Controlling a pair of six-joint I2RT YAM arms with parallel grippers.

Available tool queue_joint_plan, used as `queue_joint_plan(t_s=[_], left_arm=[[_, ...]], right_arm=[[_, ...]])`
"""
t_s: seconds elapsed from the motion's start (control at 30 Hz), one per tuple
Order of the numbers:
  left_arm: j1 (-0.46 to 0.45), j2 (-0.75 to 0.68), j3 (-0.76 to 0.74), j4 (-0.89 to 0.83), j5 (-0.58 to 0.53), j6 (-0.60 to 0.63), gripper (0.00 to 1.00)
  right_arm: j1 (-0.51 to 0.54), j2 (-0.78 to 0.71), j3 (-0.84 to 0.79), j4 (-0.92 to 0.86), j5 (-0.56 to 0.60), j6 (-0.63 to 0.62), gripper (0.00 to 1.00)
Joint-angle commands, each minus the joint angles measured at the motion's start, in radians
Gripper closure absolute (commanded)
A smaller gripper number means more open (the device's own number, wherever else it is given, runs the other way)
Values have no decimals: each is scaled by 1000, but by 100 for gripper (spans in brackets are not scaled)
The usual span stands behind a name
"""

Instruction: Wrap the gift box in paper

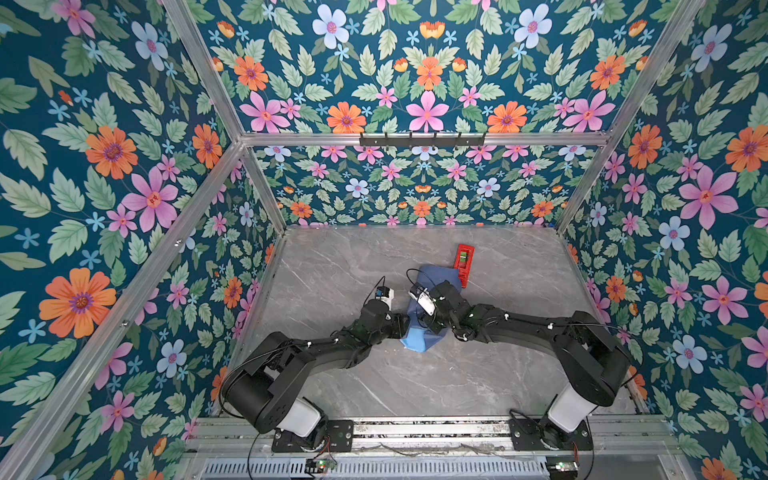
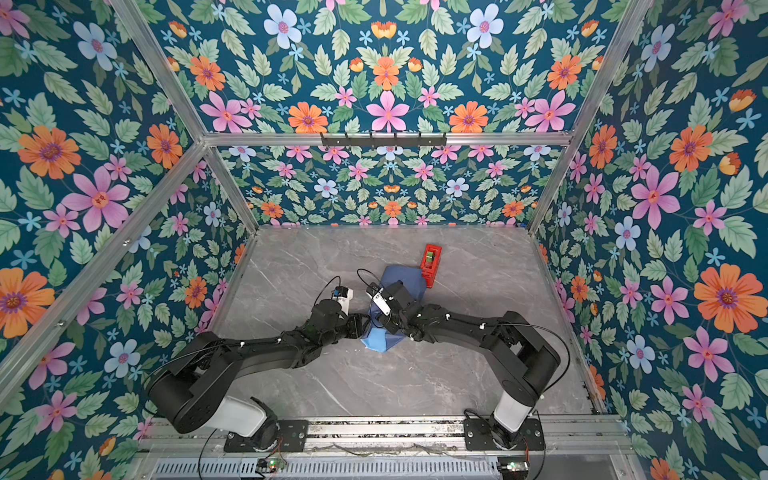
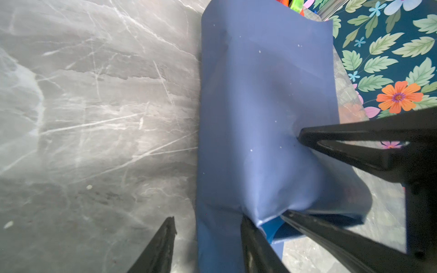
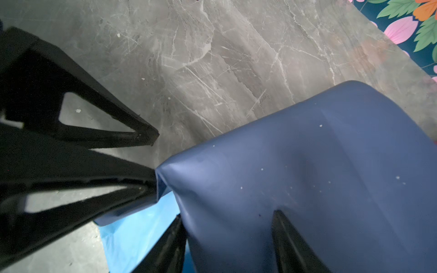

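Both L hand [image 3: 208, 221] & R hand [image 4: 227, 214] on paper [image 1: 419, 337]; box unseen

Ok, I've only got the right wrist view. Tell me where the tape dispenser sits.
Observer: In a top view the red tape dispenser lies just past the paper, by its far right edge and seemingly touching it.
Operator: Now check every view for bare gift box.
Observer: No olive green shows anywhere. The paper hides the gift box completely.
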Motion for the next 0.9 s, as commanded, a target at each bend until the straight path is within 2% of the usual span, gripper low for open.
queue_joint_plan(t_s=[0.0, 0.87], left_arm=[[-7, 10, 10, 63, 40, 4, 52], [-25, 120, 22, 128, -2, -5, 49]], right_arm=[[1, 15, -13, -161, -43, 42, 44], [1, 11, -9, -157, -55, 46, 44]])
